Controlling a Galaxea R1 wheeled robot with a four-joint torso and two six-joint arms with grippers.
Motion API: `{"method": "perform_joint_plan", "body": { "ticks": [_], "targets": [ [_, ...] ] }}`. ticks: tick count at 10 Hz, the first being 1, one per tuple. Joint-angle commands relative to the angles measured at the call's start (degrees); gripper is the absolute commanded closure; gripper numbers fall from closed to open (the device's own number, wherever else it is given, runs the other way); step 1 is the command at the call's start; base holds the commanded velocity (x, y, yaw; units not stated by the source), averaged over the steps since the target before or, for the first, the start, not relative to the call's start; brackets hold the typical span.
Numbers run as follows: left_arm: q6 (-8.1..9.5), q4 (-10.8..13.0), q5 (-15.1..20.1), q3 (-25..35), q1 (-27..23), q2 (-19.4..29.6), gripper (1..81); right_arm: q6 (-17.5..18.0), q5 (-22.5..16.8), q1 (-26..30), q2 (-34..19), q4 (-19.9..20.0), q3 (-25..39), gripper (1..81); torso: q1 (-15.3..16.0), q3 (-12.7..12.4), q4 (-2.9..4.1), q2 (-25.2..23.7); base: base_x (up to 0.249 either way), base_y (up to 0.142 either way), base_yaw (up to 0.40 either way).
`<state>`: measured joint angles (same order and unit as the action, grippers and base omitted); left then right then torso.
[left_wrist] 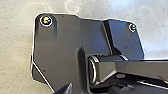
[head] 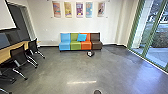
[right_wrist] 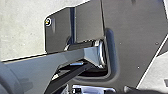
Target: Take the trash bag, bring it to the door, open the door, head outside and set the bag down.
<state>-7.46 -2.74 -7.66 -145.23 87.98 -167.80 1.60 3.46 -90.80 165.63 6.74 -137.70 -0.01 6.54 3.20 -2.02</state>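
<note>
Trash bag (head: 90, 53), most likely, on the floor (head: 57, 67) just before the far sofa (head: 75, 46), with everything from pickup to setting down outside seemingly left to do; cannot tell either tool's state.

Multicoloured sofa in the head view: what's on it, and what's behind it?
A blue cushion rests on the sofa, over where green meets orange. Behind rises the white wall; the backrests hide its lower part, so anything low behind them can't be seen.
</note>
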Motion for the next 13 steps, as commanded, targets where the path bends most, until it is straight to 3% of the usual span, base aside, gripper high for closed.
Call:
{"method": "perform_joint_plan", "body": {
  "ticks": [1,13],
  "targets": [
    [-0.27,0.4,3.1,0.4,-1.9,0.1,1.0,-0.5,-3.8,1.8,-0.2,-0.4,0.7,1.0,0.0,0.0,0.0,0.0,0.15,0.0,0.0],
    [-0.36,0.9,3.1,0.4,-1.8,-0.3,1.0,-0.5,-2.8,0.8,0.0,-0.7,0.6,1.0,0.1,0.0,0.0,0.0,0.174,0.0,0.0]
  ]
}}
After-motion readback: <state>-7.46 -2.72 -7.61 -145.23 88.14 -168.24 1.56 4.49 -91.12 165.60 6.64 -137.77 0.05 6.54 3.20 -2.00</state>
